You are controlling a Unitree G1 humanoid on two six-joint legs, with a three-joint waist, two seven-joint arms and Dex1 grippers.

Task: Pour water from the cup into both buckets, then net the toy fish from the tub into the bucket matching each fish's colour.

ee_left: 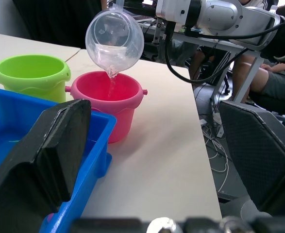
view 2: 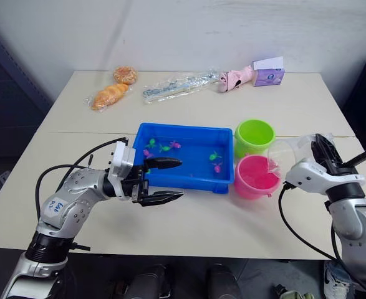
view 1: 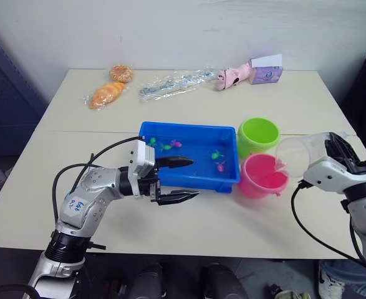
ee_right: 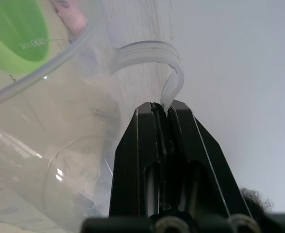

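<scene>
Surface: beige table (view 1: pixel 245 224) against a white wall.
Right gripper (ee_right: pixel 162 108): pressed together on the handle of the clear cup (view 1: pixel 297 156), tipped on its side with its lip over the pink bucket (view 1: pixel 262 176); a thin stream of water falls into it.
Left gripper (view 1: pixel 178 180): fingers spread wide, hovering at the near left edge of the blue tub (view 1: pixel 164 132).
Containers: tub holds water and small green and pink toy fish (view 1: pixel 216 155); green bucket (view 1: pixel 257 136) stands just right of the tub, touching the pink one.
Far edge: bread in plastic wrap (view 1: pixel 105 94), a clear bag (view 1: pixel 173 83), a pink toy (view 1: pixel 232 76), a purple box (view 1: pixel 267 71).
Obstructions: none between cup and bucket.
</scene>
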